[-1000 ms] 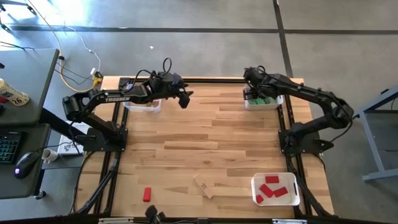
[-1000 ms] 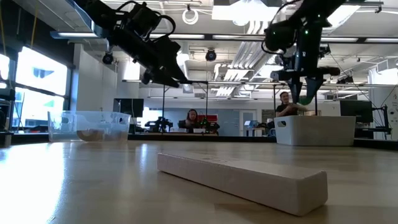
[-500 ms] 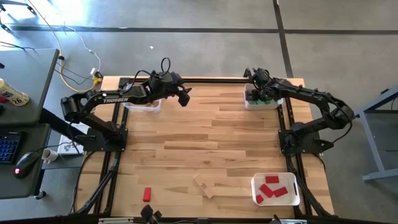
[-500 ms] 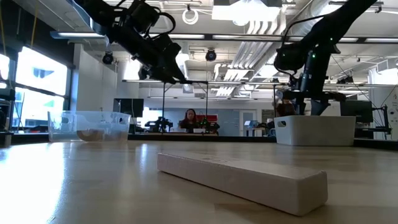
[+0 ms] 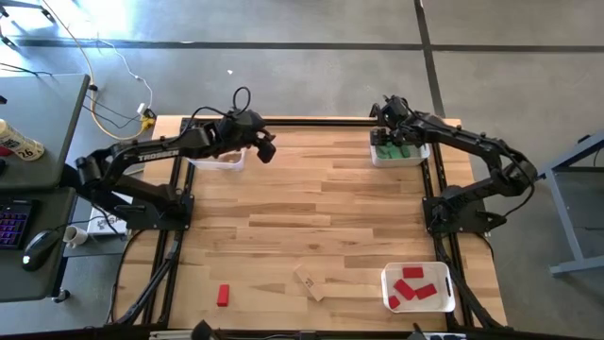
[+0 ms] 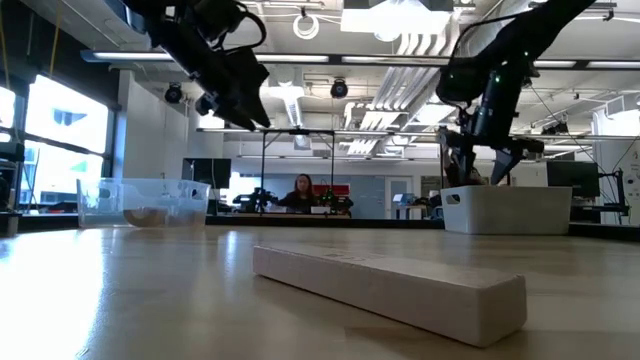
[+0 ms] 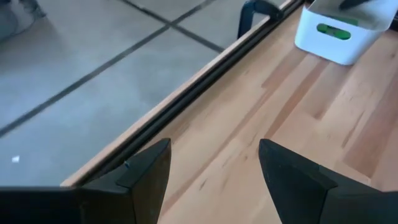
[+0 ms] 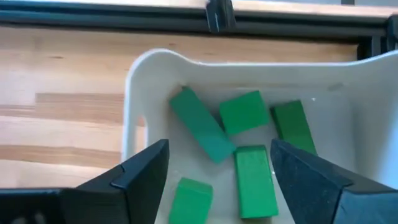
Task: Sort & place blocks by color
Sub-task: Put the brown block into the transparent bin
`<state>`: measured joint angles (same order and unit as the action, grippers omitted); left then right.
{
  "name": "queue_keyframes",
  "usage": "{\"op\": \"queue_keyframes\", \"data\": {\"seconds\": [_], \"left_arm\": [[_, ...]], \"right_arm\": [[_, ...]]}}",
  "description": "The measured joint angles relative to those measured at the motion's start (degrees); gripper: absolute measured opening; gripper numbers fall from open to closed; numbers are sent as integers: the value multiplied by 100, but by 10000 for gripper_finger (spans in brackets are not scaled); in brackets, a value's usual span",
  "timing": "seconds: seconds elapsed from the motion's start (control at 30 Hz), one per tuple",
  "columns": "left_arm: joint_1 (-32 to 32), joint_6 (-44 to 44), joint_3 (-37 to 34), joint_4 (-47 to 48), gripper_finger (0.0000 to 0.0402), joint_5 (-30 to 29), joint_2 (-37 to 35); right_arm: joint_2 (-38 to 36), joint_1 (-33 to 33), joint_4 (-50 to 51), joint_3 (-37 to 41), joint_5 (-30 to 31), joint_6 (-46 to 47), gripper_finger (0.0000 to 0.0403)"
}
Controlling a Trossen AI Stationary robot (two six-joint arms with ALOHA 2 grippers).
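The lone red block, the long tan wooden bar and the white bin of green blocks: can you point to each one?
Small red painted block [image 5: 223,296]: high view, middle of its top face.
Long tan wooden bar [image 6: 390,290]: low view, its long side.
White bin holding green blocks [image 8: 133,118]: right wrist view, its wall.

Ceiling lamps [image 6: 385,18] glaring overhead in low view; window [image 6: 55,130] at 9 o'clock blowing out; arms silhouetting dark. Near tan block [image 6: 390,290] blurring soft. Table [image 5: 311,217] lighting evenly, shadows staying faint.
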<state>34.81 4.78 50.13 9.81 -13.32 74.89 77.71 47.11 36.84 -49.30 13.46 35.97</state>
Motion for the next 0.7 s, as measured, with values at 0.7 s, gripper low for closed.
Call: {"op": "queue_keyframes", "data": {"seconds": [0.7], "left_arm": [[-4, 1096, 0, 1990, 229, 120, -660]], "right_arm": [[0, -2703, 67, -957, 1, 1144, 270]]}}
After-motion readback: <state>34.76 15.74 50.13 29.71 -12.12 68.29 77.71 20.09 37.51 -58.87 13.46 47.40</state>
